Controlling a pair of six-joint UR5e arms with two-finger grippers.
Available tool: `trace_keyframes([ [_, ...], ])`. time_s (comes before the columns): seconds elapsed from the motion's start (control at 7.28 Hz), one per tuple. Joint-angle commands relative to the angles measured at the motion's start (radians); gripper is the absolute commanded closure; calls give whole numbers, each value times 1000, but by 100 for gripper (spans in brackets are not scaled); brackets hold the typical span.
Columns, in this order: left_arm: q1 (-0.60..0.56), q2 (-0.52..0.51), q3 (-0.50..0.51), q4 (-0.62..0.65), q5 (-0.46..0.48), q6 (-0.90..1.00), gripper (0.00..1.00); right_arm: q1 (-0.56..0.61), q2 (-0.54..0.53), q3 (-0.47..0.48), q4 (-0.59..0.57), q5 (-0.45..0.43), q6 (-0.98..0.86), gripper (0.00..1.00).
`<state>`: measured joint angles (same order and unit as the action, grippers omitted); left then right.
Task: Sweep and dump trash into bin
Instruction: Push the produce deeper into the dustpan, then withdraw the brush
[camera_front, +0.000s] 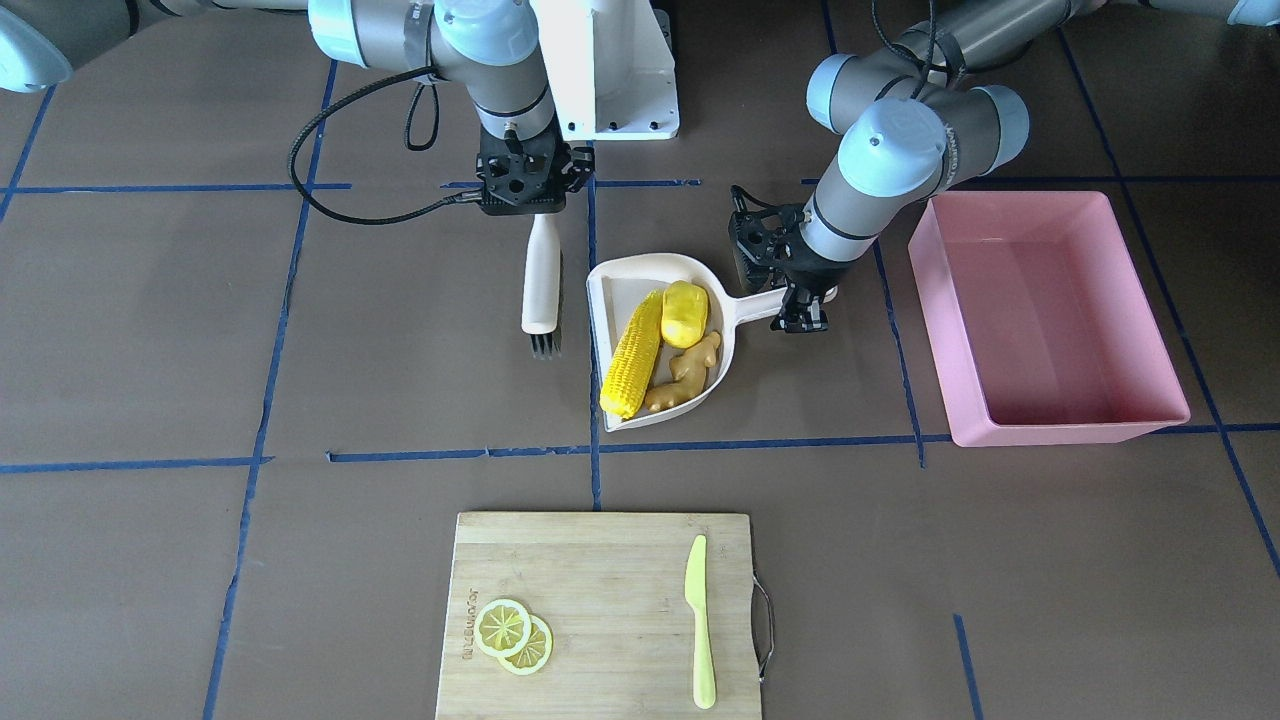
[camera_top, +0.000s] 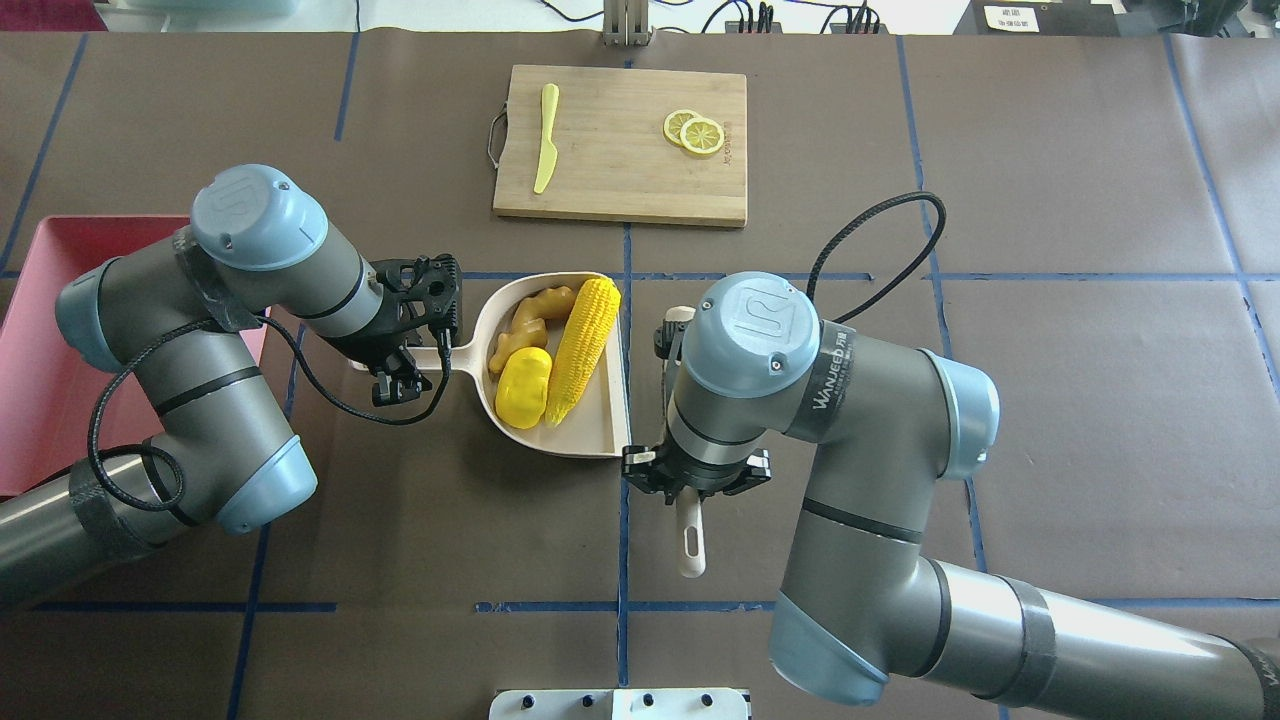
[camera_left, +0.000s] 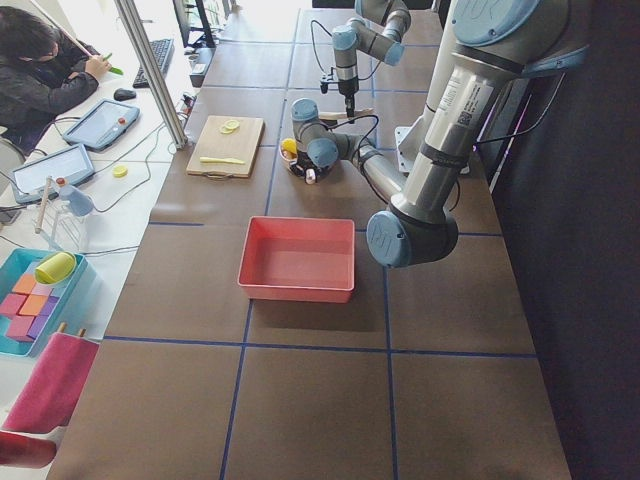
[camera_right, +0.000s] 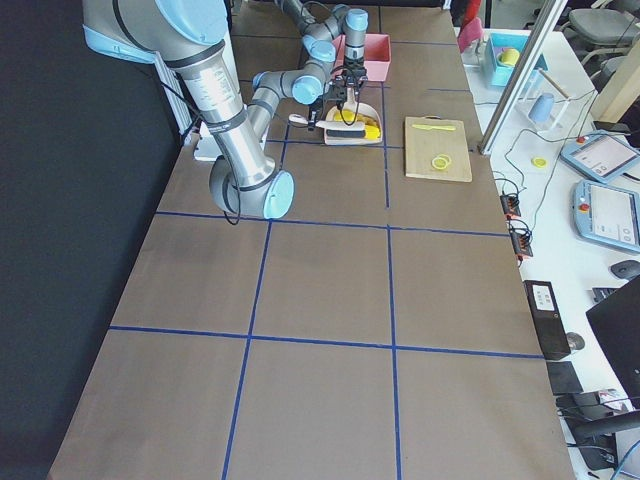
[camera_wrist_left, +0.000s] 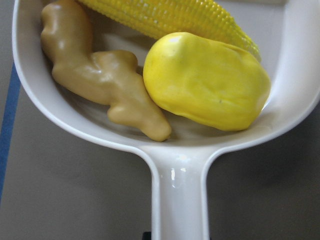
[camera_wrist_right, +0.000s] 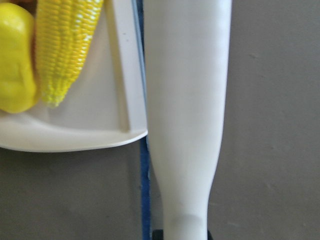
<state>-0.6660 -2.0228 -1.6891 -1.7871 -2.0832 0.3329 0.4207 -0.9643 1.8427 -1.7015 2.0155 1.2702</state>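
Observation:
The yellow corn cob (camera_top: 582, 345), the yellow potato-like lump (camera_top: 524, 387) and the tan ginger root (camera_top: 530, 315) lie together in the cream-white dustpan (camera_top: 600, 425). They also show in the left wrist view, with the lump (camera_wrist_left: 207, 82) beside the ginger (camera_wrist_left: 100, 80). My left gripper (camera_top: 405, 362) is shut on the dustpan's handle (camera_front: 760, 305). My right gripper (camera_top: 688, 492) is shut on a white brush (camera_front: 541, 280), held roughly level just beside the dustpan's open edge. The pink bin (camera_front: 1060, 420) stands empty past the left gripper.
A wooden cutting board (camera_front: 600, 560) lies across the table, with two lemon slices (camera_front: 512, 635) and a yellow-green plastic knife (camera_front: 700, 620) on it. The robot's white base (camera_front: 610, 70) stands behind the dustpan. Blue tape lines cross the brown table.

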Motion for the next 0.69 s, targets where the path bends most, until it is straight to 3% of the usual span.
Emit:
trace_keyframes([
  [0.0,-1,6,-3,-2,0,2,100,1,-68,23,-4,-12,-63,100],
  [0.55,-14,27,-99,-5,-3,0,100,-13,-76,7,2,-53,-61,100],
])
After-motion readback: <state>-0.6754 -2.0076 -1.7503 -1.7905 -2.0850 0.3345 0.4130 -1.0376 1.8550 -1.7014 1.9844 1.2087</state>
